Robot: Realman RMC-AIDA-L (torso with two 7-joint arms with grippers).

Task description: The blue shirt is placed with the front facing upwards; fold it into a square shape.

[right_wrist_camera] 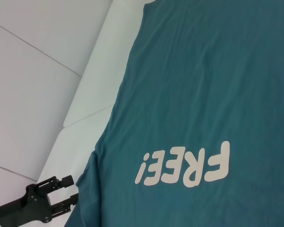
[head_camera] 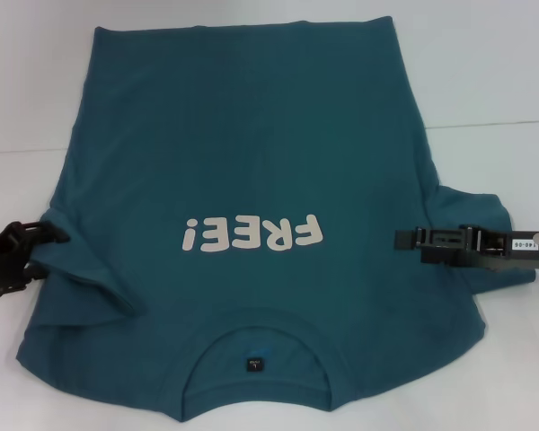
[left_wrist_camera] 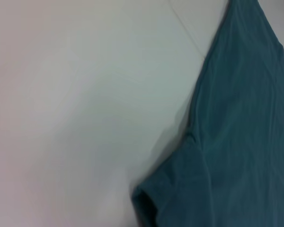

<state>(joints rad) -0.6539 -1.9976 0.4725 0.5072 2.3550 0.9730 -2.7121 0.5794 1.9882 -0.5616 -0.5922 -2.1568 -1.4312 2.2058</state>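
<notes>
The blue shirt (head_camera: 251, 153) lies spread front-up on the white table (head_camera: 485, 63). Its collar (head_camera: 256, 346) is nearest me and the white "FREE!" lettering (head_camera: 251, 235) reads upside down. My left gripper (head_camera: 47, 253) is at the shirt's left sleeve (head_camera: 85, 274). It stands open, its tips at the cloth's edge; the right wrist view also shows this gripper (right_wrist_camera: 68, 191) open beside the shirt (right_wrist_camera: 203, 85). My right gripper (head_camera: 413, 244) hovers over the shirt's right side by the right sleeve (head_camera: 476, 211). The left wrist view shows the sleeve opening (left_wrist_camera: 149, 201) and side seam.
A seam in the white table covering (head_camera: 494, 121) runs off to the right behind the shirt. Bare table lies on both sides of the shirt and beyond its hem (head_camera: 242, 27).
</notes>
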